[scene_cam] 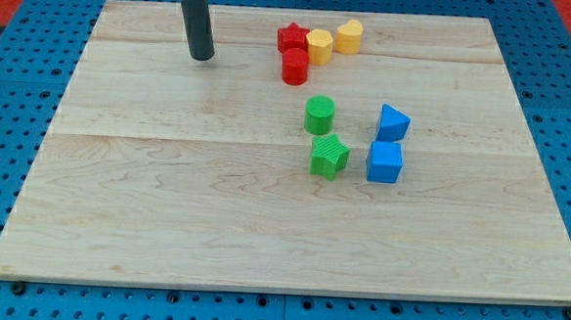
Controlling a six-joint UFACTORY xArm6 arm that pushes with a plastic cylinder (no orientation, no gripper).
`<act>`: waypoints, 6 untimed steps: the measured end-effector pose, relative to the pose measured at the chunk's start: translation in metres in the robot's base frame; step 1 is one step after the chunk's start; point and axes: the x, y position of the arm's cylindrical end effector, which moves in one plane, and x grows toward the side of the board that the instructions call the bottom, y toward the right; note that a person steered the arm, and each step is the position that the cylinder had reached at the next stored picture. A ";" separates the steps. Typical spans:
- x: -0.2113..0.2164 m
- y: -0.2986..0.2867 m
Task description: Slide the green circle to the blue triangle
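Note:
The green circle [319, 114] stands near the middle of the wooden board, just above the green star [330, 155]. The blue triangle [393, 122] stands to the circle's right, a short gap apart, with the blue cube [385, 161] right below it. My tip [202, 56] rests on the board at the upper left, well away from the green circle, up and to its left. It touches no block.
At the view's top a cluster holds a red star [291, 37], a red cylinder [295, 67], a yellow hexagon [319, 46] and a yellow heart-shaped block [349, 36]. The wooden board [165, 213] lies on a blue pegboard table.

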 end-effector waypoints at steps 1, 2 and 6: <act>0.041 0.000; 0.099 0.005; 0.110 0.176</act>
